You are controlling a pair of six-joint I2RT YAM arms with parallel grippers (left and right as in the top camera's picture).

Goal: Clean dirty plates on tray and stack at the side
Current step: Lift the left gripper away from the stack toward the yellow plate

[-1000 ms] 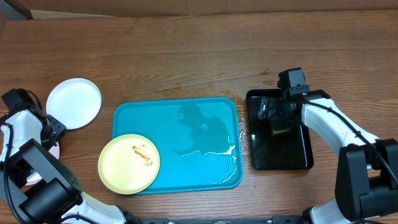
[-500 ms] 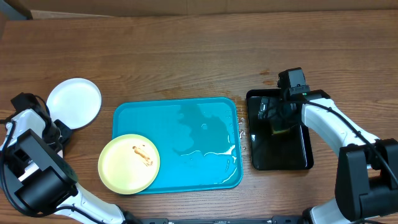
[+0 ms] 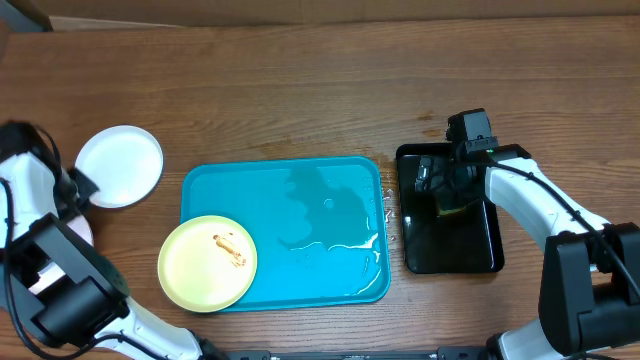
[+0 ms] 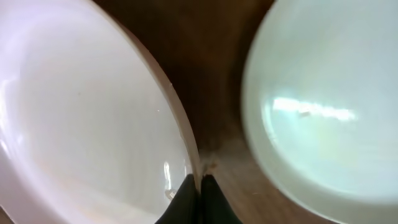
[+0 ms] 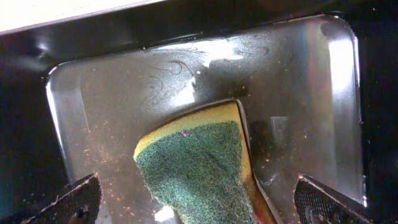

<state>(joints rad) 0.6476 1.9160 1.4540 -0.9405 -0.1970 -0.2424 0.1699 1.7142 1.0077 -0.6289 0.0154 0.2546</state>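
Note:
A pale yellow-green plate (image 3: pixel 207 263) with a brown-red smear lies on the front left corner of the turquoise tray (image 3: pixel 320 190). A white plate (image 3: pixel 118 165) rests on the wood left of the tray. The left wrist view shows this plate (image 4: pixel 323 118) on the right and a second white plate (image 4: pixel 81 118) on the left. My left gripper (image 3: pixel 82 187) is shut, its black fingertips (image 4: pixel 199 190) pinching the second plate's rim between them. My right gripper (image 5: pixel 202 202) hangs open over a green and yellow sponge (image 5: pixel 196 168).
The sponge lies in a glossy black tray (image 3: pixel 480 250) right of the turquoise one. Puddles of water (image 3: pixel 340 245) sit on the turquoise tray's right half, and drops reach the wood between the two trays. A cardboard edge runs along the table's far side.
My left gripper has closed, and the left arm has swung toward the far side, beside the white plate. The second white plate has been lifted; the right arm and the other plates have not moved.

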